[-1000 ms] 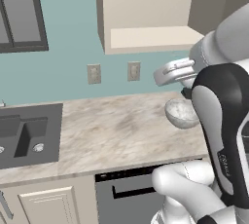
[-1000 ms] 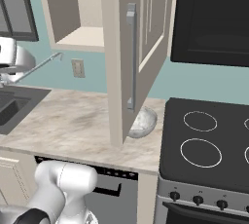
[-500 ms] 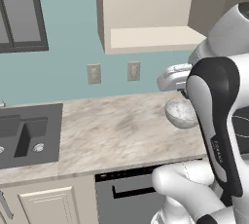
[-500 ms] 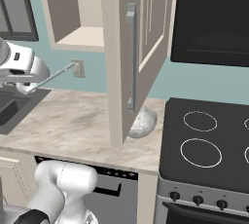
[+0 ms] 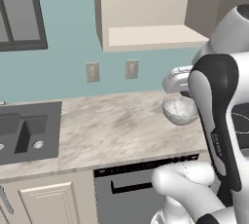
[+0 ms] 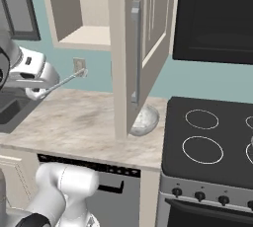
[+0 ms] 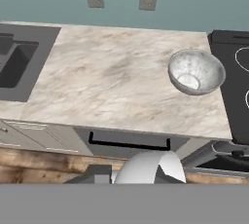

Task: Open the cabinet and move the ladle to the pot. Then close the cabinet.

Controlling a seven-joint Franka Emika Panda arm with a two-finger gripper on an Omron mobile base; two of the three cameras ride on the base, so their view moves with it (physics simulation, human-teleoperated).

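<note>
While the cabinet (image 6: 141, 48) door stands swung open over the counter (image 6: 74, 125), the gripper (image 6: 38, 89) at far left of the right base view is clamped on the ladle (image 6: 66, 79), its thin handle slanting up toward the wall. Rightward, the door hides part of the speckled bowl (image 6: 146, 120). Beyond it lies the stove (image 6: 212, 137), cut off by the frame.

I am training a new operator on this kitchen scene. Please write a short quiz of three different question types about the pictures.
1. True or false: the cabinet door is closed.
2. What rests on the counter beside the stove? A) bowl B) kettle C) cutting board
3. Fill in: the gripper holds the ____ by its bowl end.

Key: 1 false, it stands open. 2 A. 3 ladle.
</note>
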